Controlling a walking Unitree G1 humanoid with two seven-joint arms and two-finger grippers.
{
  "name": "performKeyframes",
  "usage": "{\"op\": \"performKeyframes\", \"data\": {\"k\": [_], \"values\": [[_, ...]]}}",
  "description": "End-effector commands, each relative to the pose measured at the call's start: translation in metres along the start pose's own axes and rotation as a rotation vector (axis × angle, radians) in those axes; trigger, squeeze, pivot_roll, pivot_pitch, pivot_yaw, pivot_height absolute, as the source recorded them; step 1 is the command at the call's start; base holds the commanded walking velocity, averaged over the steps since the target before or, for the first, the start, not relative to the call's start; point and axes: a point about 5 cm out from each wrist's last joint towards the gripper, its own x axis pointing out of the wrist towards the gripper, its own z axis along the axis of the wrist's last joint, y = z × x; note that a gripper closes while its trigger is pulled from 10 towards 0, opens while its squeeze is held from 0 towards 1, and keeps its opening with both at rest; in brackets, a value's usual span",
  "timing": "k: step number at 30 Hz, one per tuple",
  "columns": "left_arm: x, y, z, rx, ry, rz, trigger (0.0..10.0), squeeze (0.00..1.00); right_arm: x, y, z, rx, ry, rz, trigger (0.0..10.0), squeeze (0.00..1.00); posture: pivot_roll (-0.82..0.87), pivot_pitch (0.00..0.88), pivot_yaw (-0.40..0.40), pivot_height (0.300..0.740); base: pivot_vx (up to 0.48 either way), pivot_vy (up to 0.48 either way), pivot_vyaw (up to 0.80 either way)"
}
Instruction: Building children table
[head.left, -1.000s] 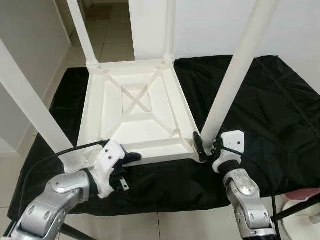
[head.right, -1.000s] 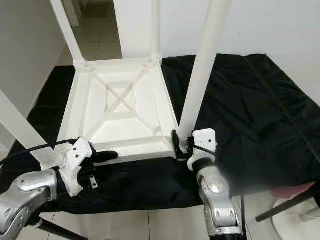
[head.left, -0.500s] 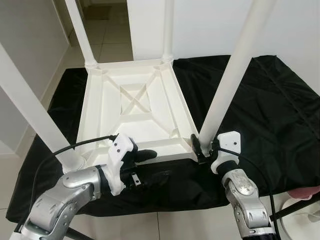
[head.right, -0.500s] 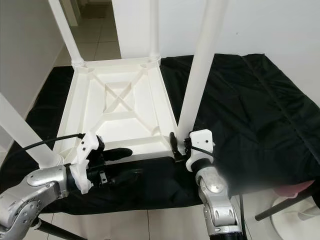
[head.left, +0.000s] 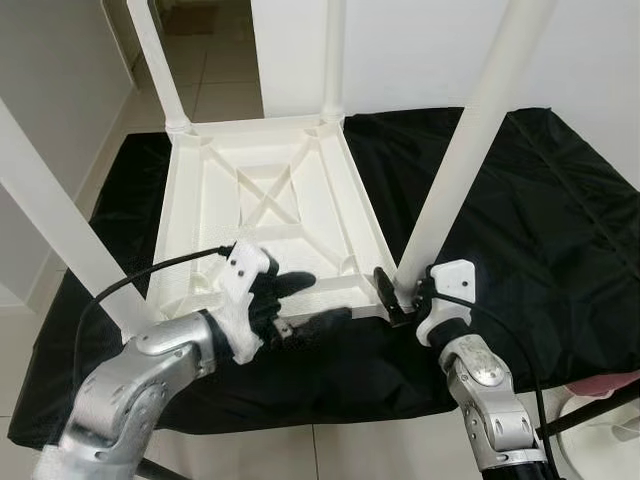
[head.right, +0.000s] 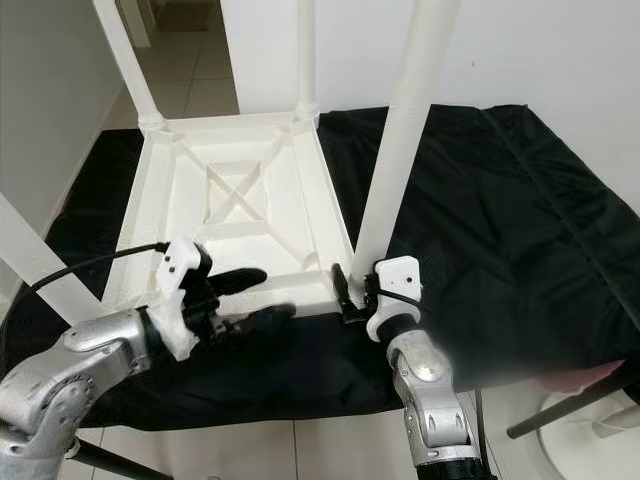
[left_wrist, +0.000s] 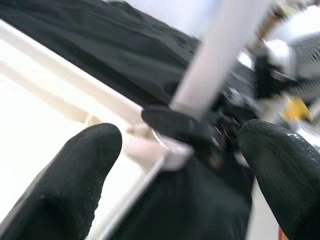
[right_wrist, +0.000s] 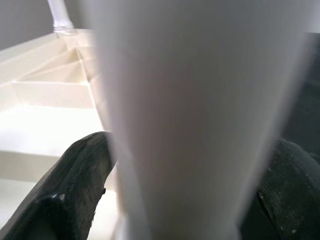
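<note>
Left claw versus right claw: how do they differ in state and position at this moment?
The right claw is shut on the near right table leg at its base; the left claw is open and holds nothing. The right claw sits at the upturned tabletop's near right corner; the left claw straddles the middle of its near edge, one finger above the underside, the other outside the rim. Both are at the tabletop's near edge.

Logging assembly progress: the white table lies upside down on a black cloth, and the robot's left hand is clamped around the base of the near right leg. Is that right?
Not quite. It is the right hand that is clamped around that leg, as the left eye view shows. The left hand is open at the near edge of the upside-down table on the black cloth.
</note>
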Motion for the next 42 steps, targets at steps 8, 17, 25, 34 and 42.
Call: {"op": "performKeyframes", "data": {"k": [8,17,25,34,42], "values": [[0.007,0.022,-0.001,0.068,-0.035,0.229,10.0,0.0,0.006,0.01,0.014,0.02,-0.069,0.021,10.0,0.0,-0.05,0.07,0.012,0.74,0.0,0.0,0.0],[0.004,0.041,0.006,0.114,-0.091,0.41,10.0,0.0,0.009,0.014,0.037,-0.009,-0.17,-0.017,10.0,0.0,-0.04,0.062,0.022,0.74,0.0,0.0,0.0],[-0.006,0.054,0.01,0.135,-0.155,0.564,10.0,0.0,0.011,0.01,0.042,0.008,-0.199,-0.093,10.0,0.0,-0.03,0.046,0.029,0.74,0.0,0.0,0.0],[-0.018,0.035,-0.008,0.194,-0.209,0.584,10.0,0.0,0.014,0.007,0.052,-0.012,-0.225,-0.166,10.0,0.0,-0.06,0.025,0.059,0.74,0.0,0.0,0.0],[-0.034,0.021,-0.017,0.228,-0.165,0.537,10.0,0.0,0.018,0.011,0.058,-0.02,-0.238,-0.207,10.0,0.0,-0.02,0.033,0.049,0.74,0.0,0.0,0.0]]}}
